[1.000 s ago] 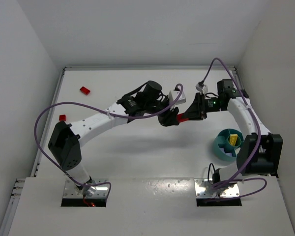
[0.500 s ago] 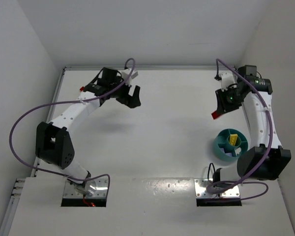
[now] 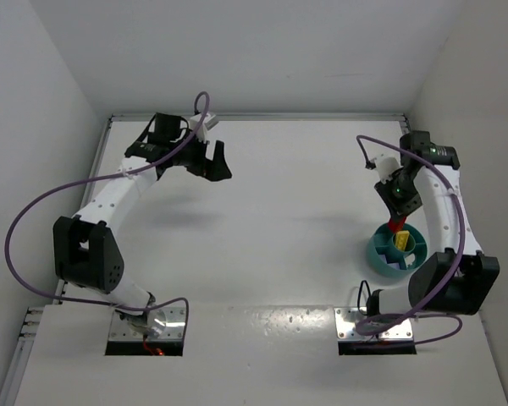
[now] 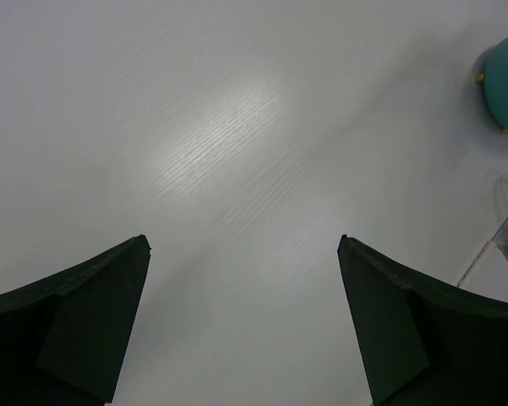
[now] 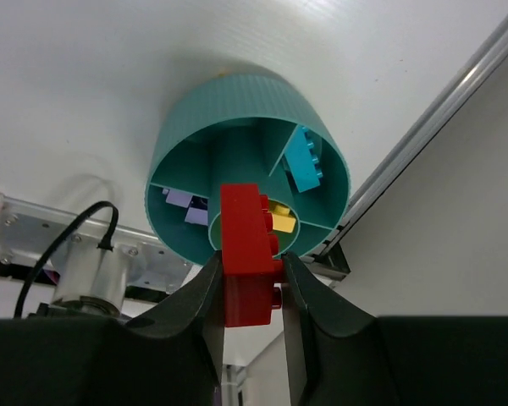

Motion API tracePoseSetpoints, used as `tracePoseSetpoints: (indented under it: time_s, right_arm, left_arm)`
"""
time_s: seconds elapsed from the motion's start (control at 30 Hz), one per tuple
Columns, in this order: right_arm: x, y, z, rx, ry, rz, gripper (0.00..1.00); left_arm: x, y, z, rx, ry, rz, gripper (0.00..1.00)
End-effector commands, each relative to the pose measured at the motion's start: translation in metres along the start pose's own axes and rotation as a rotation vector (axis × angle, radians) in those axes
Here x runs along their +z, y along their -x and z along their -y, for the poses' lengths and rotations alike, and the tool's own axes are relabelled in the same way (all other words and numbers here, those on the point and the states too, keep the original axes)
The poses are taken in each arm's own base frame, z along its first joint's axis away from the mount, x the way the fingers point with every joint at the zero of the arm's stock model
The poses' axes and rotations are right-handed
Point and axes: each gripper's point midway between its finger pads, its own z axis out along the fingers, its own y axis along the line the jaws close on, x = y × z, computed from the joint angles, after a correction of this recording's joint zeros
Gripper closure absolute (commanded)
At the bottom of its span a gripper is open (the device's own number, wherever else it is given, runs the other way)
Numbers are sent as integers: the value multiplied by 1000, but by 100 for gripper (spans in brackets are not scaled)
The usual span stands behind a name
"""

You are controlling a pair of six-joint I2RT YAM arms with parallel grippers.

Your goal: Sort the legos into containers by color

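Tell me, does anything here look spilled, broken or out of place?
Nothing stands out. The teal dish sits upright with bricks inside its compartments, the right gripper holds a red brick near it, and the left gripper is open and empty.

- A robotics lab test cell, not a home or shop.
- A plain white table (image 3: 262, 254) is boxed in by bare white walls (image 3: 34, 127) on the left, far and right sides.
- Two white-and-black arms (image 3: 110, 199) stand at the near edge, left and right, each bolted to a metal plate (image 3: 148, 326) set into the table.
- Purple cables (image 3: 21, 220) loop loose from the bases up along the arms.
- A metal rail (image 3: 254, 116) runs along the table's far edge.
- The props are toys: a teal dish (image 3: 381, 254) holding bricks (image 3: 400, 240), and a red brick (image 5: 247, 245).
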Motion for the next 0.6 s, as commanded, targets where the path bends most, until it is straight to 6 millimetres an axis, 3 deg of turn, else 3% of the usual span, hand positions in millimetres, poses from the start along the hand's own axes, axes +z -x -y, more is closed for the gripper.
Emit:
tracePoseSetpoints:
  time_s: [0.0, 0.37, 0.57]
  right_arm:
    - [7, -3, 4, -65, -24, -19, 100]
    - [25, 20, 16, -73, 0, -21, 100]
    - [32, 22, 16, -52, 18, -45, 100]
  left_arm:
    - [-6, 3, 4, -16, -47, 27, 0]
    - [-8, -3, -4, -52, -46, 22, 0]
    - [-5, -4, -6, -53, -46, 21, 0]
